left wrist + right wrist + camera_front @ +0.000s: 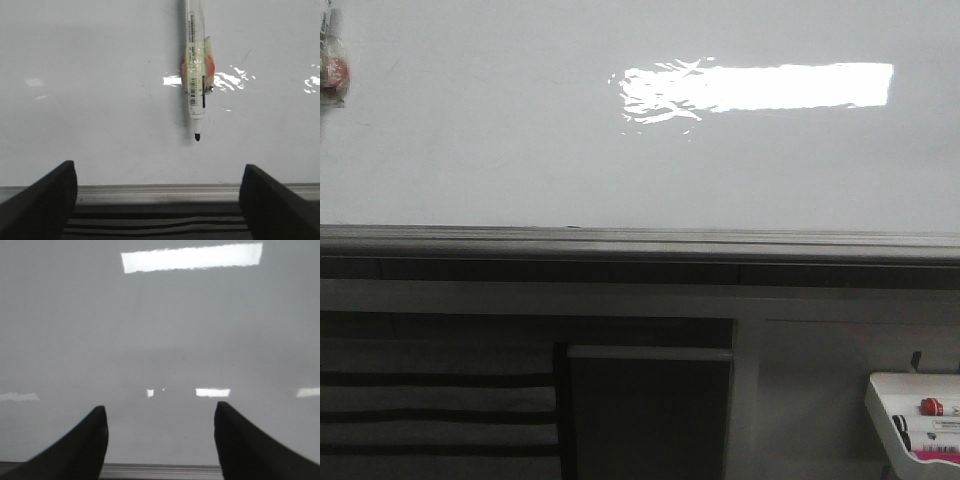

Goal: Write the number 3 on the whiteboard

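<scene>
Whiteboard: the whiteboard [520,140] is being shown as a glossy pale surface above a grey edge rail [640,240]; no number 3 is being seen on it in any view.
Marker: a marker [196,75] with tape around its barrel is being shown hanging tip-down against the board, above and between the left fingers.
Left gripper: the left gripper [157,200] is being held wide apart, empty, below the marker tip.
Right gripper: the right gripper [160,445] is being held apart, empty, facing bare board.
Risk: a closing off-centre is being judged likely to knock the marker aside or tilt the tip, leaving a stray line.
View differences: only the left wrist view is showing the marker clearly; only the front view is showing the tray [880,400] of spare markers at the lower right.
</scene>
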Motion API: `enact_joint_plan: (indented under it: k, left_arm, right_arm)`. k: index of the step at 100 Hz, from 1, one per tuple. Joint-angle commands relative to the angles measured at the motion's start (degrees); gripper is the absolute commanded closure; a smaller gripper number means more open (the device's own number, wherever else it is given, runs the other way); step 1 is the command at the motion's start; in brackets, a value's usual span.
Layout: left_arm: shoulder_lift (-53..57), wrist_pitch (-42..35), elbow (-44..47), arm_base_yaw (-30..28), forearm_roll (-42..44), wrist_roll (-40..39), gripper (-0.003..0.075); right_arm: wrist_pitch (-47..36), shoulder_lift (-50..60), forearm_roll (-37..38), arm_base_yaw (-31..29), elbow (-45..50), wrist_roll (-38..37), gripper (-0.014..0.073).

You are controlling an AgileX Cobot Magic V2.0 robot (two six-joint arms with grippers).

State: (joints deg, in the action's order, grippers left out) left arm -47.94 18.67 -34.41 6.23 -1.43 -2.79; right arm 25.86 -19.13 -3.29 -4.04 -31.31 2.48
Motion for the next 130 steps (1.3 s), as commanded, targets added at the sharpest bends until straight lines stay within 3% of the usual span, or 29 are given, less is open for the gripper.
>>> enact_joint_plan:
  k: [1,53,91,130]
  left_arm:
    - [-4.1,-7.0,-2.8,0.1,-1.2,-0.1,0.0123]
    - [-25.1,-15.5,-11.2,3.5,1.4,0.0,0.0136]
    - [-28.5,-16.1,-12.8,3.5,1.4,0.0,0.043]
    - [-28.2,-15.5,-12.8,3.5,1.4,0.0,0.0621]
  right_arm:
    - [-4.9,-1.0,-0.1,-0.1,-1.8,0.5,0.0183]
    - [-4.7,-1.0,-0.1,-0.1,-1.8,0.5,0.0183]
    - [-4.7,-1.0,-0.1,-0.1,-1.8,0.5,0.0183]
    - [-4.6,-1.0,-1.5,-0.1,-2.1,0.5,0.0183]
